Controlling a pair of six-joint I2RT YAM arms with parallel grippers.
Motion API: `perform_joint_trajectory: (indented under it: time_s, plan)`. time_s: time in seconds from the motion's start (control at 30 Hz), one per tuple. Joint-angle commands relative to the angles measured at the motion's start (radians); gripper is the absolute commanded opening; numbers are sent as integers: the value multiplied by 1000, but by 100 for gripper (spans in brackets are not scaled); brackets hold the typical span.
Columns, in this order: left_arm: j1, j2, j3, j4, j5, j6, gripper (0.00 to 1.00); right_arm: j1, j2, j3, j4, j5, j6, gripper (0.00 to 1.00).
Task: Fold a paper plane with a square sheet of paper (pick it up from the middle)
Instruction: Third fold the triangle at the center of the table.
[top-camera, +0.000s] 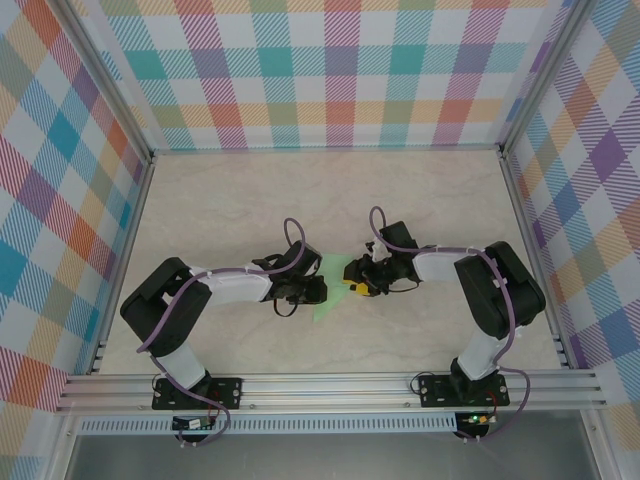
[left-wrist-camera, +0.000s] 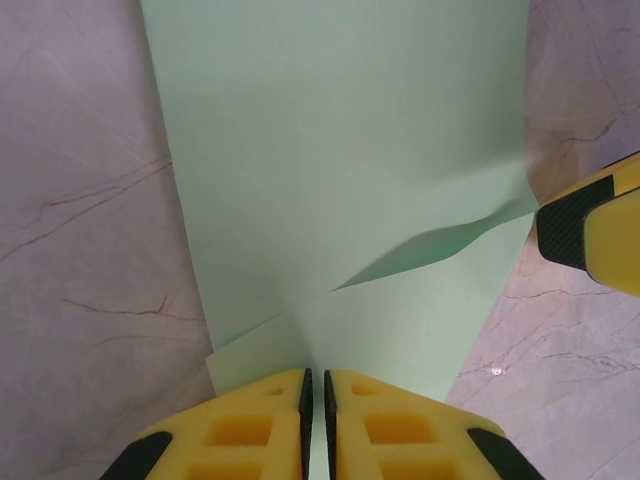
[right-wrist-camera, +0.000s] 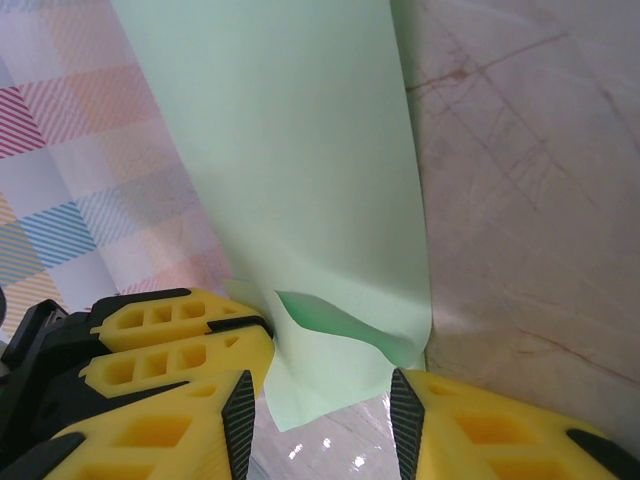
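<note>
The light green folded paper (top-camera: 331, 270) lies at the middle of the table between my two grippers. In the left wrist view the paper (left-wrist-camera: 340, 150) tapers towards me, with a loose flap lifted on its right side. My left gripper (left-wrist-camera: 315, 400) is shut on the paper's near raised crease. My right gripper (right-wrist-camera: 320, 410) is open, its fingers on either side of the paper's (right-wrist-camera: 300, 180) curled lower corner without pinching it. One right finger (left-wrist-camera: 595, 235) shows beside the flap. From above, the left gripper (top-camera: 308, 291) and right gripper (top-camera: 358, 285) nearly meet.
The marble-patterned table top (top-camera: 420, 200) stretches behind the arms. Checked walls (top-camera: 330, 70) enclose it on three sides, with an aluminium rail (top-camera: 330, 385) along the near edge. The left gripper's fingers (right-wrist-camera: 170, 340) sit close to my right gripper.
</note>
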Motion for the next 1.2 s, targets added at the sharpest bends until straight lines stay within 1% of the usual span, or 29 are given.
perform_joint_trajectory:
  time_s: [0.0, 0.13, 0.33, 0.63, 0.77, 1.0, 1.17]
  plan:
    - [10, -32, -13, -7, -11, 16, 14, 5, -1, 19, 22, -27, 8, 43]
    - [11, -45, -15, -8, -17, 15, 15, 5, -13, 17, 2, -9, 9, 43]
    - [12, -27, -11, -39, -53, 5, 13, 5, -69, -21, -56, 103, 30, 43]
    - [12, -12, -14, -30, -51, -6, 12, 5, 2, -7, -10, 57, 71, 43]
    - [13, -8, -14, -39, -54, -3, 11, 6, 5, -1, -9, 52, 73, 43]
    - [12, -7, -14, -39, -50, 0, 11, 5, 11, 2, 51, 4, 80, 43]
    - [12, -24, -14, -35, -50, -2, 11, 5, 5, 37, 33, -1, 57, 43]
